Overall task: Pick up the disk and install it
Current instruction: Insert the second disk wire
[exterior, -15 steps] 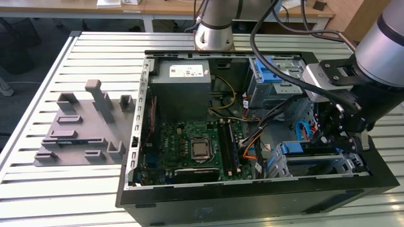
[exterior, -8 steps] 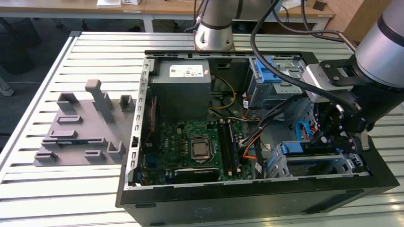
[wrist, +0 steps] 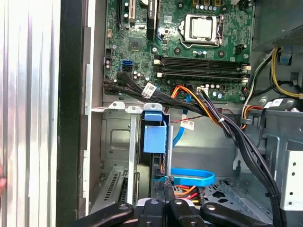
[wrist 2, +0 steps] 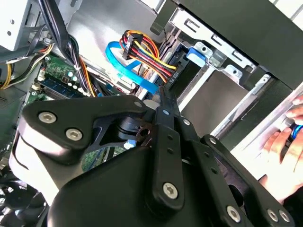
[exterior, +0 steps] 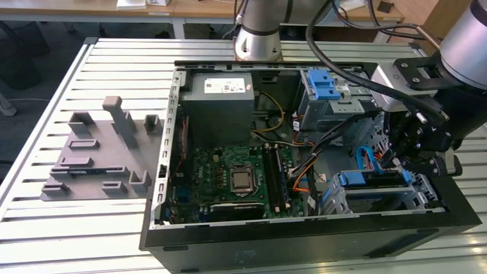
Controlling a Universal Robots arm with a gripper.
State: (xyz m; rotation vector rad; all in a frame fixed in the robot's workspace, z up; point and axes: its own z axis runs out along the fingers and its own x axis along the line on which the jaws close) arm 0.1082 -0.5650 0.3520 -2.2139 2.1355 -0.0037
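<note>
Exterior view first, going from its left: we see a grey fixture plate (exterior: 95,162) on the slatted table (exterior: 45,103), then the open computer case (exterior: 304,228) with its motherboard (exterior: 243,177), and at the exterior view's right our gripper (exterior: 396,162) reaching down into the case beside the drive cage (exterior: 380,197).

We judge the disk (exterior: 373,181) to be the unit with the blue carrier rails sitting in that cage, already inside the case, not out on the table. It lies directly below and just ahead of the gripper's tip, touching or very nearly so; we cannot tell which.

Seen from the first wrist view, the disk (wrist: 155,142) stands on edge in its slot, blue tab facing us, its long axis running down into the cage and away from the motherboard (wrist: 189,47), in line with the gripper (wrist: 163,182). The fingers (wrist: 159,189) look drawn close together at the disk's edge, but they do not clamp it.

A person's hand (wrist 2: 286,142) rests outside the case wall in the second wrist view.
</note>
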